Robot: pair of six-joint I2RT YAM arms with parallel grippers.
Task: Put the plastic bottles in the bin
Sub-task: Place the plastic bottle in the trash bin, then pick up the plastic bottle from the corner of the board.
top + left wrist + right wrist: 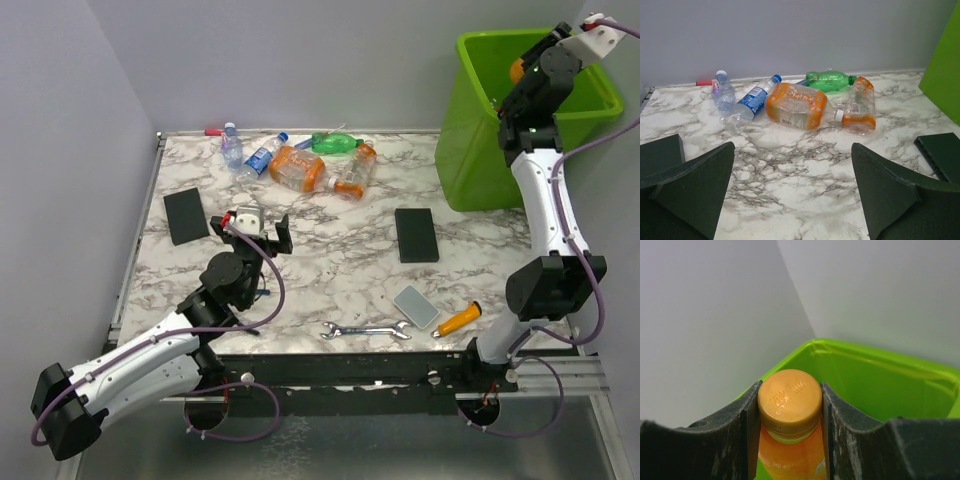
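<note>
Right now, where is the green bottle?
In the top view, the green bottle lies at the far edge of the table, just behind the orange bottles, left of the bin.

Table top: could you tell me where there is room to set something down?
Bare mid-table, between the left fingers and the right black slab. Crowded: bottles along the far edge; wrench, grey slab and screwdriver near right.

five crushed bottles (pixel 795 102) cluster far back; an orange bottle (pixel 790 412) hangs above the lime bin (pixel 478 150).
</note>
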